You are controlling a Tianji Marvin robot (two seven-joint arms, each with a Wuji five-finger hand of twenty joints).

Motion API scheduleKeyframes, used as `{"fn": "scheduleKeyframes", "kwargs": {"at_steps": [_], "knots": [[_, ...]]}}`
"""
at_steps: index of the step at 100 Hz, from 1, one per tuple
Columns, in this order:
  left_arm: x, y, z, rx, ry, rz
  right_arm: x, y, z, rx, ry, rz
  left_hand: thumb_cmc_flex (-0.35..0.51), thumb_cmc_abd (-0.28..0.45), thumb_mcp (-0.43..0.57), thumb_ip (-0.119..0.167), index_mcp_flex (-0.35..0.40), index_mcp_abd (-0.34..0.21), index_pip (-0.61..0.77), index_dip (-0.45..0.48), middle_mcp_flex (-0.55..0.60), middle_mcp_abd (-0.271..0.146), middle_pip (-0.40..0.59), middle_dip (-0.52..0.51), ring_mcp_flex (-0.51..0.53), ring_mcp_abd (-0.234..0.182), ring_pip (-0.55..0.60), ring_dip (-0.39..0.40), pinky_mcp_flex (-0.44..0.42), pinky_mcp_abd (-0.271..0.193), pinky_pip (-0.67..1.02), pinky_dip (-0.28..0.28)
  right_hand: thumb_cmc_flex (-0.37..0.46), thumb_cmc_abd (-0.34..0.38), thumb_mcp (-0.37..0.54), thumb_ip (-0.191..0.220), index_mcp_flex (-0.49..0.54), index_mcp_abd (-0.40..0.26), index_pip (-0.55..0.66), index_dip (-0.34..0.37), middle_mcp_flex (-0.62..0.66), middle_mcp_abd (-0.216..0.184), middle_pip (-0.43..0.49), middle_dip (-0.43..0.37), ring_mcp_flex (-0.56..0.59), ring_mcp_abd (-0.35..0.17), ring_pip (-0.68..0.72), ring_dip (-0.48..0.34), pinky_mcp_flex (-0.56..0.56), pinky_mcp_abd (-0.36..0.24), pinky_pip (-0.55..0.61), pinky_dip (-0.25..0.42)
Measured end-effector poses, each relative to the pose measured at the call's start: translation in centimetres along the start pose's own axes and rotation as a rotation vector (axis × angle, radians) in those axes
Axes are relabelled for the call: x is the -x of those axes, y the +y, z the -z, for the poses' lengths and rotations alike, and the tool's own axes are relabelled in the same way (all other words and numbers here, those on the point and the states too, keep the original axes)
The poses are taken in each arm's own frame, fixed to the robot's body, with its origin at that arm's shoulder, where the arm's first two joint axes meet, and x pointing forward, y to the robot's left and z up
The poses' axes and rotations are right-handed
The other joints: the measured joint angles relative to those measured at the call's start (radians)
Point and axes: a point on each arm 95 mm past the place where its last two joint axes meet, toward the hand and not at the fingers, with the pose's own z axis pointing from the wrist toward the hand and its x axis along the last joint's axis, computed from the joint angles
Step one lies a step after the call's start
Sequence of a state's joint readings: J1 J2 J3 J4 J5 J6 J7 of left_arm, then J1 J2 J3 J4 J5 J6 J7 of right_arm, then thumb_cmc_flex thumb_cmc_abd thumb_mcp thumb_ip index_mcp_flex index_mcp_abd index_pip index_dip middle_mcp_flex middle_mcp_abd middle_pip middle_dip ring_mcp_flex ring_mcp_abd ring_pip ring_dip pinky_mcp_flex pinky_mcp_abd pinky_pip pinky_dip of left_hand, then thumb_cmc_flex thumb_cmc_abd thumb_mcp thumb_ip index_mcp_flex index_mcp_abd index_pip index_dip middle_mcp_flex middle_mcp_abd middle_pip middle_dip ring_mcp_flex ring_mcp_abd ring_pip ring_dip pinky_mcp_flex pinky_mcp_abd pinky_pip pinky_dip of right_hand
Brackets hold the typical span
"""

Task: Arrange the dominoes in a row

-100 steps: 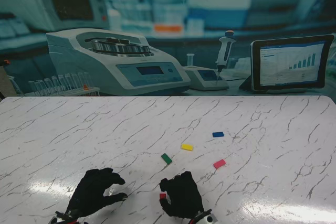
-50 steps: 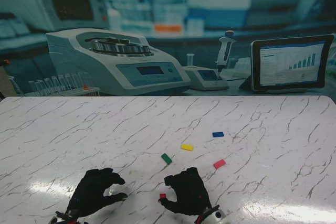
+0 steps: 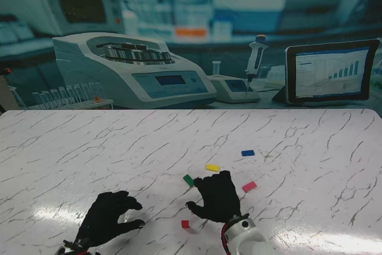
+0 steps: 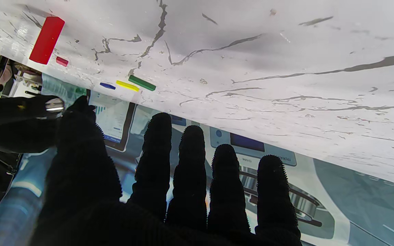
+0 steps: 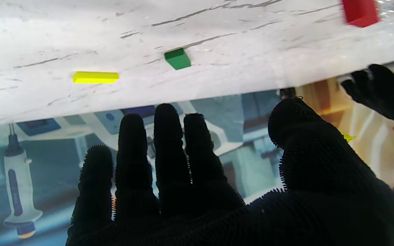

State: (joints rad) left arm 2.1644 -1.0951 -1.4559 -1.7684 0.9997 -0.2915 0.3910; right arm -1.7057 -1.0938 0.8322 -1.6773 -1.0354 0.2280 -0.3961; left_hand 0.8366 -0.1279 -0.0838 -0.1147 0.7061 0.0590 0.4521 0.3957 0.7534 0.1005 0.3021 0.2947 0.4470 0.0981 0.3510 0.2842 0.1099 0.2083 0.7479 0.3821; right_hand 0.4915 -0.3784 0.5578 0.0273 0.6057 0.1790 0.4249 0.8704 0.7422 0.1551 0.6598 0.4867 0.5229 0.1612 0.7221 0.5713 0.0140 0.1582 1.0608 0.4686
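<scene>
1. Over the white marble table (image 3: pixel 71 147), near me, right hand (image 3: pixel 216 197) hovers, fingers spread, holding nothing.
2. Small red domino block (image 3: pixel 185 224) lies just beside it, nearer me.
3. Green domino (image 3: pixel 188 180), yellow domino (image 3: pixel 212 168), pink-red domino (image 3: pixel 249 187) surround the fingertips; blue domino (image 3: pixel 248 153) farther off.
4. Left hand (image 3: pixel 106 218) curled loosely, empty.

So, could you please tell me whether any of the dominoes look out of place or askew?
Yes: the red domino stands alone nearest me, while green, yellow, blue and pink lie flat, scattered at differing angles.
</scene>
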Motion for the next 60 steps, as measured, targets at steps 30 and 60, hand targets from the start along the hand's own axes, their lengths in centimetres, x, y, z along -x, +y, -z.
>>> {"fn": "scheduleKeyframes", "kwargs": {"at_steps": [30, 60], "knots": [[0.2, 0.0, 0.1, -0.002, -0.005, 0.005, 0.5, -0.6, -4.2, -0.06, -0.028, 0.068, 0.0, 0.0, 0.0, 0.0, 0.0, 0.0, 0.0, 0.0, 0.0, -0.001, 0.0, 0.0, 0.0, 0.0, 0.0, 0.0, 0.0, 0.0, 0.0, 0.0, 0.051, 0.0, -0.021, 0.003, -0.001, -0.011, -0.044, -0.037, -0.025, -0.004, -0.014, 0.0, -0.038, -0.007, 0.0, 0.0, 0.001, 0.0, -0.003, 0.0], [0.8, 0.4, 0.2, 0.007, -0.019, 0.024, 1.0, -2.0, -6.8, -0.105, -0.06, 0.079, 0.0, 0.0, 0.0, 0.0, 0.0, 0.0, 0.0, 0.0, 0.0, -0.002, 0.0, 0.0, 0.0, 0.0, 0.0, 0.0, 0.0, 0.0, 0.0, 0.0, 0.051, -0.004, 0.042, 0.003, -0.001, -0.034, -0.049, -0.063, -0.051, -0.023, -0.034, -0.012, -0.061, -0.019, -0.003, -0.014, 0.003, 0.0, -0.025, 0.0]]}}
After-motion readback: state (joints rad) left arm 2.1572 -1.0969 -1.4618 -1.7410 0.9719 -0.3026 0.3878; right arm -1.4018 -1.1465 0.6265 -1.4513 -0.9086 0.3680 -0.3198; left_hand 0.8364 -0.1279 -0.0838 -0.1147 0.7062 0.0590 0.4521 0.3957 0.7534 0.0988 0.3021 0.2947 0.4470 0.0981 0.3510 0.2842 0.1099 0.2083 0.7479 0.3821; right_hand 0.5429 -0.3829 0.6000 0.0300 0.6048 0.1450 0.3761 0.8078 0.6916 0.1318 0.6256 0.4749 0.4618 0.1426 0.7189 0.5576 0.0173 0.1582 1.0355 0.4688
